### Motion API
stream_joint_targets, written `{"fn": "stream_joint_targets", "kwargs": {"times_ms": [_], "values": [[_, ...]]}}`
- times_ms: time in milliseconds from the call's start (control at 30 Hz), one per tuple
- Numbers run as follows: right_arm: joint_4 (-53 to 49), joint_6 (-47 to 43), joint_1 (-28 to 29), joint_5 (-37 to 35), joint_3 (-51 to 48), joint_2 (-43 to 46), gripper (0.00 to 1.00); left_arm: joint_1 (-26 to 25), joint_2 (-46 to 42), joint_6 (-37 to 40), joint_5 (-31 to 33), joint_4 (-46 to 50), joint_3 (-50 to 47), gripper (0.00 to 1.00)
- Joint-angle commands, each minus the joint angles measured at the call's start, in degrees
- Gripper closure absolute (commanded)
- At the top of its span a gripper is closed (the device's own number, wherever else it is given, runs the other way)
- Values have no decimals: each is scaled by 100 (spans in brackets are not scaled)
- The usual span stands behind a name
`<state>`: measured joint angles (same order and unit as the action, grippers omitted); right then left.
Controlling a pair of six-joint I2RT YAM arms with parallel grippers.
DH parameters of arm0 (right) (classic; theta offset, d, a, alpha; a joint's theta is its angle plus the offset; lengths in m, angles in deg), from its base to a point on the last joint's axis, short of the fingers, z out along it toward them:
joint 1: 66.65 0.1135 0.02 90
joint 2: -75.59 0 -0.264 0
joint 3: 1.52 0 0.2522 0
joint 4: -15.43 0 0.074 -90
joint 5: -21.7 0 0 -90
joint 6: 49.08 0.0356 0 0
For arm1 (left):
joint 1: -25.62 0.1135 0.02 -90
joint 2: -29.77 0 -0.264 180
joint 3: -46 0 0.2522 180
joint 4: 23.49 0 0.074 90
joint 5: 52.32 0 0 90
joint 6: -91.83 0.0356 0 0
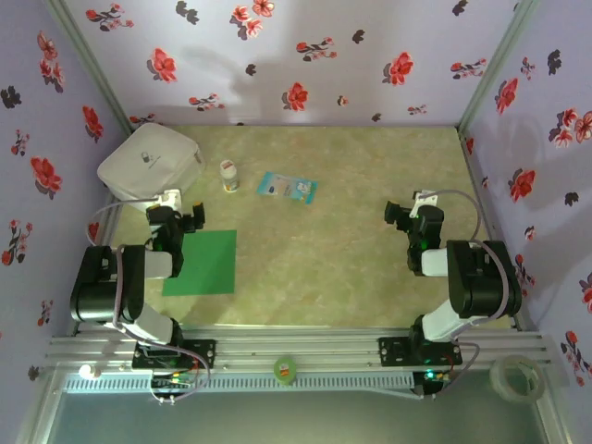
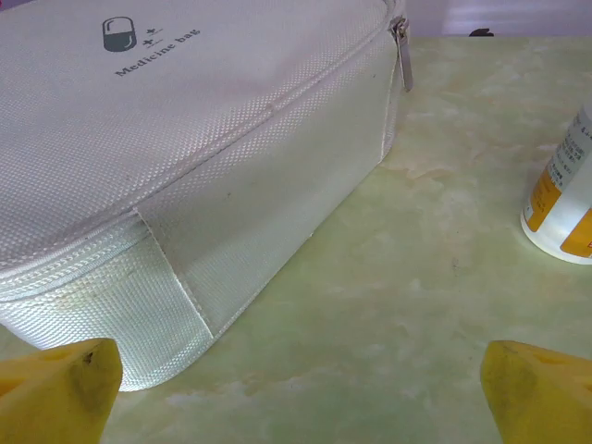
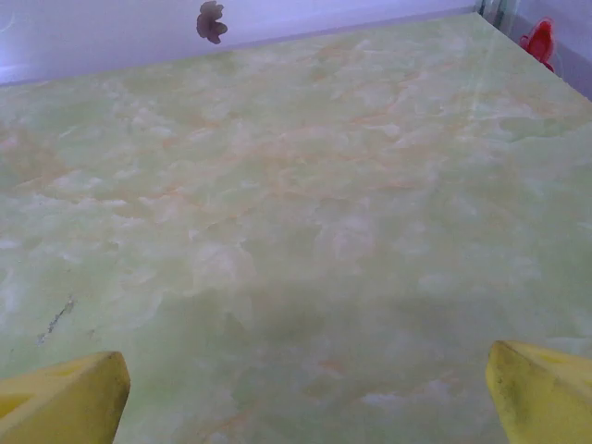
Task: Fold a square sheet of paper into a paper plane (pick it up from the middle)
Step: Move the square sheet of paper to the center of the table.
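While left gripper (image 1: 176, 215) gapes forward, right gripper (image 1: 413, 213) mirrors.

Both arms sit folded, elbows raised; left gripper (image 2: 301, 393) and right gripper (image 3: 303, 396) gape wide, seemingly tilted slightly downward.

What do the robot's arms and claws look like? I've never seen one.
The left arm and right arm are chunky black segments with silvery-white links near the bases. A pale grey cable loops to each wrist, and a small green light glows on the right one. The fingertips are yellow wedges.
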<state>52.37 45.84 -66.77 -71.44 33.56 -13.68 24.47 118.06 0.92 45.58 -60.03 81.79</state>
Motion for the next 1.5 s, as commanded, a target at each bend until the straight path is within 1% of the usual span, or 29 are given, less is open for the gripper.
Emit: {"fn": "stream_joint_targets", "kwargs": {"times_ms": [0, 300, 400, 567, 1067, 1167, 1333, 1467], "values": [[-31, -62, -32, 37, 112, -6, 1, 49, 22, 20, 71, -89, 48, 0], [-42, -54, -32, 24, 126, -6, 1, 44, 22, 12, 71, -93, 48, 0], [-116, 18, -32, -172, 161, -19, 1, 44, 28, 3, 76, -76, 48, 0], [-94, 16, -28, -208, 140, -2, 1, 91, 19, -24, 17, -80, 40, 0], [-104, 54, -58, -169, 163, -25, 1, 96, 15, -32, 18, -85, 48, 0], [-95, 54, -58, -170, 147, -15, 1, 97, 14, 12, -105, -78, 35, 0], [-74, -70, -58, 144, 127, 32, 1, 97, -12, 25, -170, -288, -87, 0], [-340, -150, -46, 253, 189, 212, 1, 97, -163, 28, -196, -468, -247, 0]]}}
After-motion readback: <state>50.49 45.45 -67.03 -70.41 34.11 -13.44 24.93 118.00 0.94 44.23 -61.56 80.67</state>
